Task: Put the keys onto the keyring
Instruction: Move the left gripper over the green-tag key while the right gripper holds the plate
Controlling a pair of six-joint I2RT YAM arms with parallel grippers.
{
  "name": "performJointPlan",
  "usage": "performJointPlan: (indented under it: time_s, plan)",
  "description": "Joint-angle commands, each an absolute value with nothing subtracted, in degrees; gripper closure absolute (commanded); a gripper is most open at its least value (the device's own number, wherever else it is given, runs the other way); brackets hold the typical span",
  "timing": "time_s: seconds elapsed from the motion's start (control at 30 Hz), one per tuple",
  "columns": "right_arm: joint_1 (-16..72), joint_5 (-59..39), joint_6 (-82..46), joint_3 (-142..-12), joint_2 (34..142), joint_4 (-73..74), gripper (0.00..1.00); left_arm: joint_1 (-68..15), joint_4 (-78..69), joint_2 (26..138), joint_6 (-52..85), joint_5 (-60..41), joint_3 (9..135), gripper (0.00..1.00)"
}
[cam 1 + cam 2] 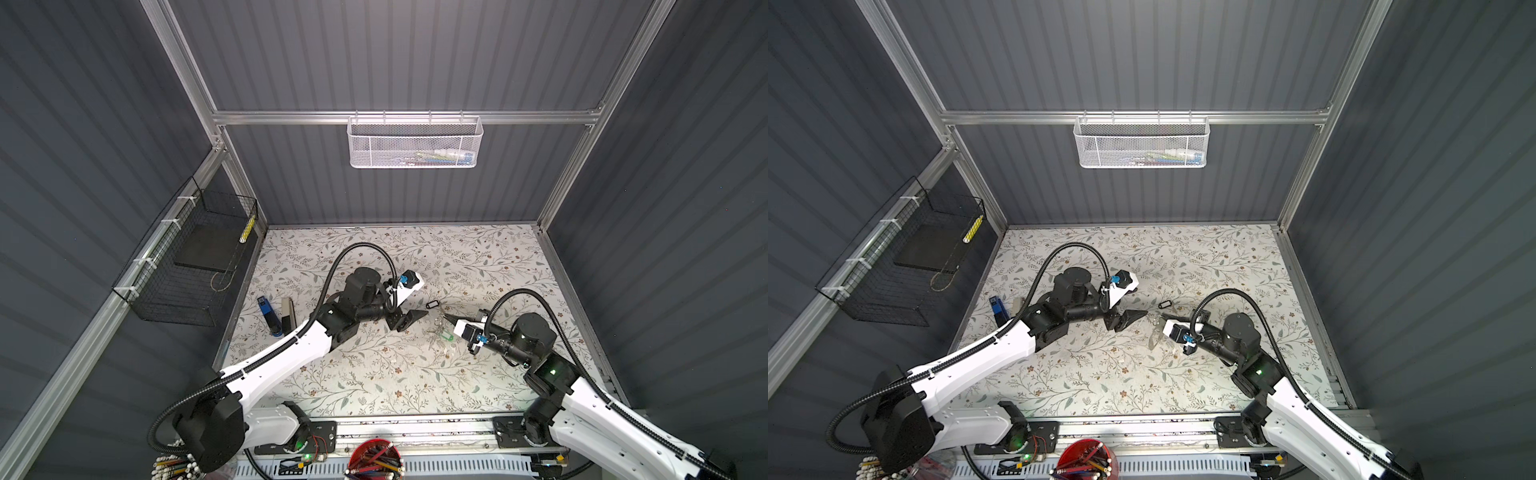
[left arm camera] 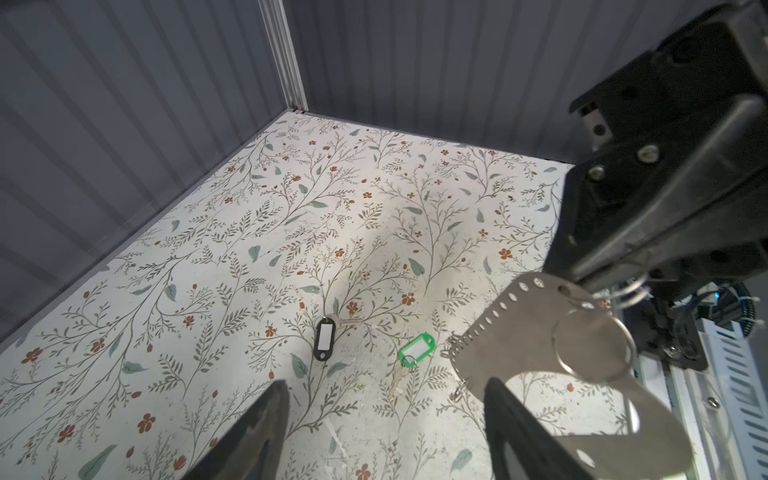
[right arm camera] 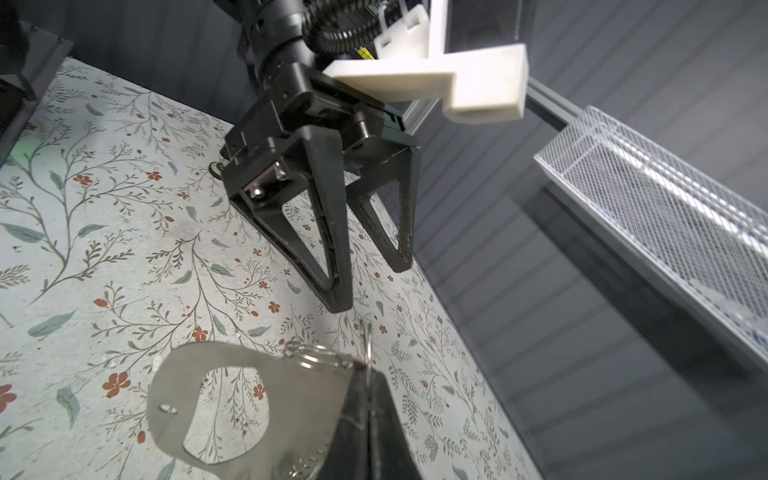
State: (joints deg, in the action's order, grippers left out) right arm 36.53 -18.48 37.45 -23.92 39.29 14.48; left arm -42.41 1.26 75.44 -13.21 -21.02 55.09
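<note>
Right pincer [image 3: 371, 376] is clamped on the edge of the keyring [image 3: 249, 374], which is held off the counter [image 2: 249, 249]. Left pincer [image 3: 370, 286], beside the keyring, is spread and empty. Both the black-tagged key [image 2: 325, 341] and green-tagged key [image 2: 417, 348] are seen on the counter near the keyring. Risk: the keyring could be twisted loose if bumped during threading.

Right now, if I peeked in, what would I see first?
Probably the right gripper pinching the big grey keyring by its edge, held clear of the flowery table. Facing it, the left gripper hangs open and empty. On the table nearby lie the black-tagged key and the green-tagged key.
</note>
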Motion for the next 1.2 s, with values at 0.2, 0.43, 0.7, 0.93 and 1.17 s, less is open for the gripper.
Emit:
performJointPlan:
  time_s: [0.2, 0.43, 0.7, 0.93, 1.17]
  plan:
    - [36.61, -2.91, 21.07, -33.1, 34.22, -0.89, 1.0, -40.51, 13.2, 91.12, -9.67, -21.82, 67.05, 0.25]
    - [36.46, 3.26, 14.08, -34.8, 27.82, -11.73, 1.0, -40.98, 21.15, 103.88, -7.59, -23.12, 76.19, 0.33]
    - [36.43, 8.48, 12.7, -34.89, 22.56, -16.26, 1.0, -49.62, 26.31, 109.33, -6.5, -10.37, 79.28, 0.35]
    - [36.46, 8.22, 13.1, -35.06, 23.06, -16.43, 1.0, -55.0, 17.79, 107.37, -1.1, 0.16, 72.54, 0.4]
    - [36.47, 7.55, 13.07, -34.94, 23.99, -16.13, 1.0, -58.1, 18.97, 110.78, -2.8, 3.22, 75.26, 0.43]
